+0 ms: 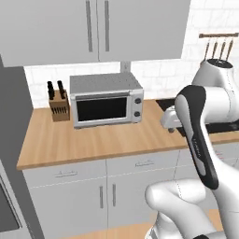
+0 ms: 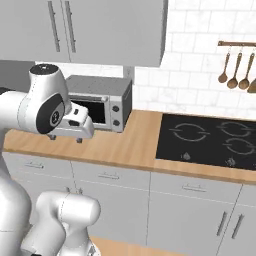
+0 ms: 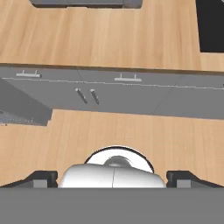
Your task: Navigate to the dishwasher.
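Grey dishwasher front, where it stands I cannot tell. The base faces lighter cabinet doors [image 1: 93, 198] under a wooden tabletop [image 1: 93, 140] carrying a toaster oven [image 1: 106, 100], so driving likely remains. Gripper [image 3: 112, 179] spread wide, empty.

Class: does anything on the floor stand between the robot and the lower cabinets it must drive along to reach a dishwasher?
Nothing visible does. In the hand view the wooden floor lies bare up to the lower cabinets. Where the dishwasher lies cannot be told.
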